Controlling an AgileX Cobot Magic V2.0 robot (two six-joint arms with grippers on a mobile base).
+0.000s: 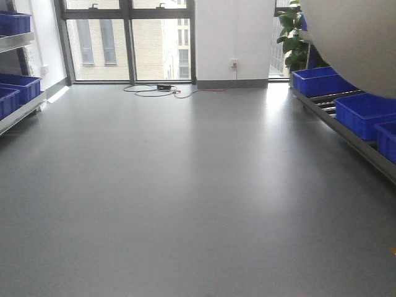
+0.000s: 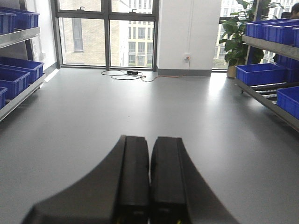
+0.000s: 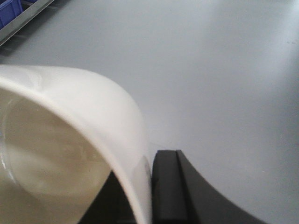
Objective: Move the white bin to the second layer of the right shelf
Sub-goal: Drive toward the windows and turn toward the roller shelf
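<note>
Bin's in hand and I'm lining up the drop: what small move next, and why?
Probably swing the white bin toward the right shelf second layer: the right jaws hold its rim, and a bare stretch shows there between blue crates.

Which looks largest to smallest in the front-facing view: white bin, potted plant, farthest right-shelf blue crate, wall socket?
1. white bin, though it is cropped and nearest the camera.
2-3. potted plant and blue crate, too alike to rank.
4. wall socket.
</note>
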